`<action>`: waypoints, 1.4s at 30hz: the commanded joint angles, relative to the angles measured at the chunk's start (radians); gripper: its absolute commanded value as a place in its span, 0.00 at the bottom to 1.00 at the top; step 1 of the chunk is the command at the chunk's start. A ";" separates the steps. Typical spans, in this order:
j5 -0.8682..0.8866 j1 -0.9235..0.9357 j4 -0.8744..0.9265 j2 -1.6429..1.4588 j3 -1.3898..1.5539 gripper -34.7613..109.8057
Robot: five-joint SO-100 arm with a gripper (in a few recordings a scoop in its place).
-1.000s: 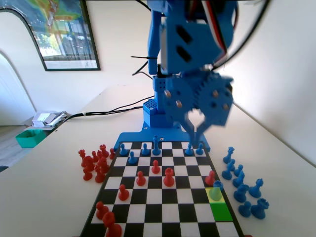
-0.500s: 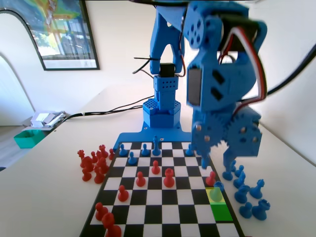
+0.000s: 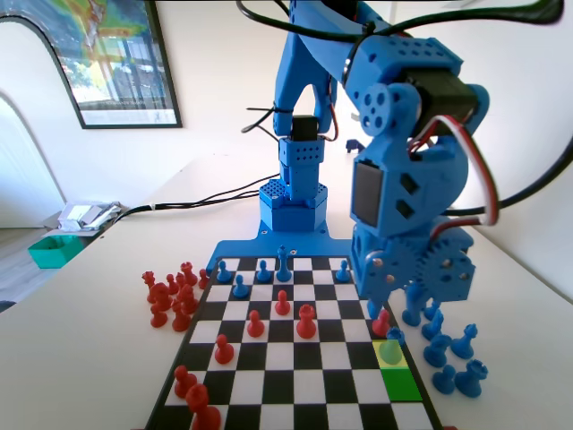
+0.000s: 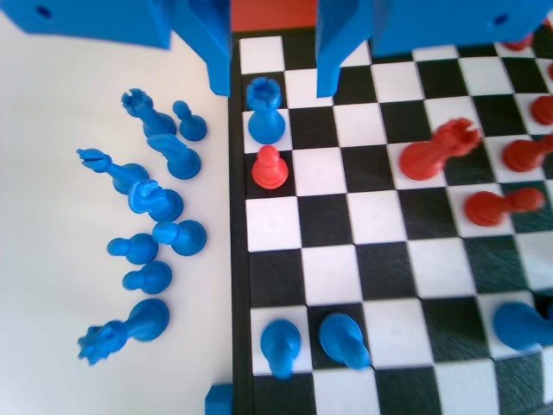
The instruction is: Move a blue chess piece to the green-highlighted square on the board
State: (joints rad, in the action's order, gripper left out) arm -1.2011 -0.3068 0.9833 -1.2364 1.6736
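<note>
Reviewing the fixed view, the blue arm (image 3: 407, 206) has swung over the past second from above the board's far edge to its right edge, and has come down markedly. The board (image 3: 279, 356) and its pieces stand unchanged. The gripper (image 4: 275, 91) has its jaws apart and holds nothing. In the wrist view they hang to either side of the blue chess piece (image 4: 265, 111), clear of it.

That piece (image 3: 391, 345) has not moved. It stands upright on the yellow-tinted square (image 3: 380, 360) at the right edge, near the near right corner. The green-highlighted square (image 3: 400, 383) lies next along that edge, toward the near corner, and is vacant. A red pawn (image 4: 270, 166) stands on the neighbouring square on the arm's side.

Assessment: approach still under way, grasp not yet made. The red pawn's closeness is the main hazard during closing.
</note>
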 commanded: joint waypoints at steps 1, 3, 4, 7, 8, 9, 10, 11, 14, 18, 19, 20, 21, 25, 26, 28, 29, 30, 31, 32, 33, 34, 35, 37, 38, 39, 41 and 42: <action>-0.021 -0.009 -0.006 -0.012 -0.078 0.34; -0.029 -0.009 -0.006 0.002 -0.094 0.34; -0.031 -0.009 -0.006 0.011 -0.103 0.34; -0.038 -0.008 0.000 0.028 -0.124 0.34; -0.043 -0.006 0.000 0.031 -0.126 0.34; -0.046 -0.003 -0.002 0.034 -0.126 0.34; -0.051 -0.002 -0.002 0.035 -0.126 0.34; -0.052 -0.002 -0.003 0.038 -0.126 0.34; -0.057 0.002 -0.020 0.046 -0.115 0.34; -0.061 0.002 -0.025 0.064 -0.109 0.34; -0.061 0.000 -0.029 0.069 -0.106 0.34; -0.061 0.000 -0.032 0.072 -0.106 0.34; -0.061 0.000 -0.035 0.077 -0.104 0.34; -0.063 -0.008 -0.044 0.094 -0.101 0.34; -0.064 -0.011 -0.049 0.097 -0.098 0.34; -0.064 -0.015 -0.055 0.101 -0.094 0.34; -0.064 -0.017 -0.058 0.104 -0.094 0.34; -0.064 -0.018 -0.061 0.109 -0.094 0.34; -0.063 -0.018 -0.063 0.112 -0.094 0.34; -0.063 -0.018 -0.066 0.115 -0.094 0.34; -0.064 -0.018 -0.069 0.120 -0.094 0.34; -0.064 -0.018 -0.074 0.123 -0.094 0.34; -0.066 -0.018 -0.077 0.126 -0.094 0.34; -0.067 -0.020 -0.077 0.132 -0.092 0.34; -0.069 -0.020 -0.078 0.133 -0.091 0.34; -0.069 -0.020 -0.080 0.135 -0.089 0.33; -0.069 -0.020 -0.081 0.140 -0.089 0.33; -0.069 -0.020 -0.084 0.140 -0.087 0.33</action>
State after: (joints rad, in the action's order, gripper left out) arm -1.2517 -0.3068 0.8989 -1.0615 1.5969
